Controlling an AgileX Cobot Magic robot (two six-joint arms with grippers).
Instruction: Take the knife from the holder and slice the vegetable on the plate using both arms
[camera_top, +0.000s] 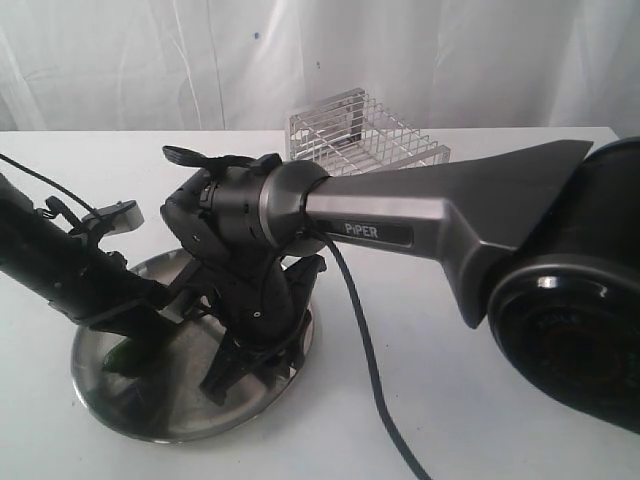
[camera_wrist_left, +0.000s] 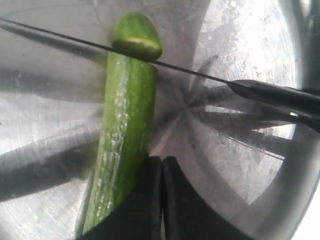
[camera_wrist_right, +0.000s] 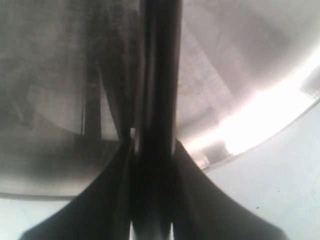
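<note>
The vegetable (camera_wrist_left: 125, 145), a slim dark green cucumber, lies on the steel plate (camera_wrist_left: 240, 40). A short end piece (camera_wrist_left: 136, 37) sits cut off at its tip. The knife's thin blade (camera_wrist_left: 200, 75) runs edge-on across the cut, between the end piece and the rest. My left gripper (camera_wrist_left: 162, 200) is shut, its fingers pressed together right beside the vegetable and overlapping its near end. My right gripper (camera_wrist_right: 152, 150) is shut on the knife's black handle (camera_wrist_right: 160, 75). In the exterior view both grippers (camera_top: 245, 370) stand over the plate (camera_top: 120, 410).
The wire holder (camera_top: 360, 130) stands on the white table behind the plate. The right arm's grey link lettered PIPER (camera_top: 450, 215) reaches across the middle, and its black cable (camera_top: 370, 380) trails toward the front edge. A white curtain hangs behind.
</note>
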